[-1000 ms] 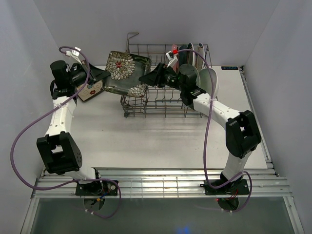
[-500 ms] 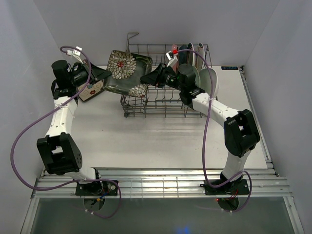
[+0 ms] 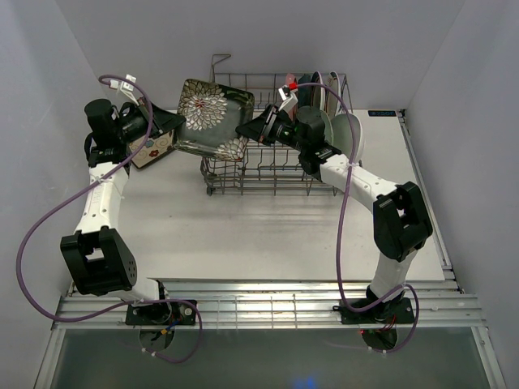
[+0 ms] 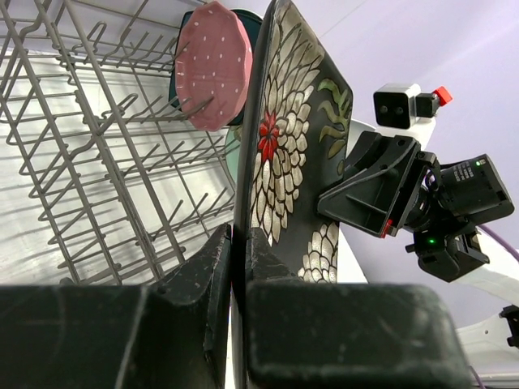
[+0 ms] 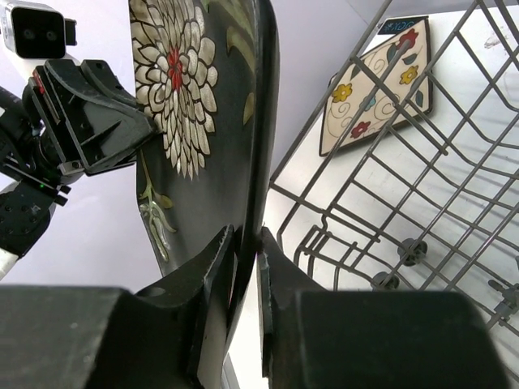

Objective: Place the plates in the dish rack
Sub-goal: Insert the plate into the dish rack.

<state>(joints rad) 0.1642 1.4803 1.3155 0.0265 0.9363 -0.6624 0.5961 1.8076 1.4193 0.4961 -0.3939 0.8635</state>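
Left gripper (image 4: 238,243) is pinched tight on one edge of the dark square ceramic plate with white-and-red flower print (image 4: 284,154), one finger on each face of the rim. Right gripper (image 5: 247,243) is clamped the same way on the opposite edge, so both arms hold this one plate. That is probably a handover or a shared steadying grip, since the plate looks too wide for a single pinch. The plate is in the air, tilted toward on-edge, at the left end of the grey wire dish rack (image 3: 272,174) and not yet between tines. An edge-on pose suits slotting; rack contact cannot be told. Pink dotted round plate (image 4: 215,65) and others stand in the rack's far right end. Cream floral square plate (image 5: 377,89) lies on the white table (image 3: 243,235) left of the rack, unloaded.
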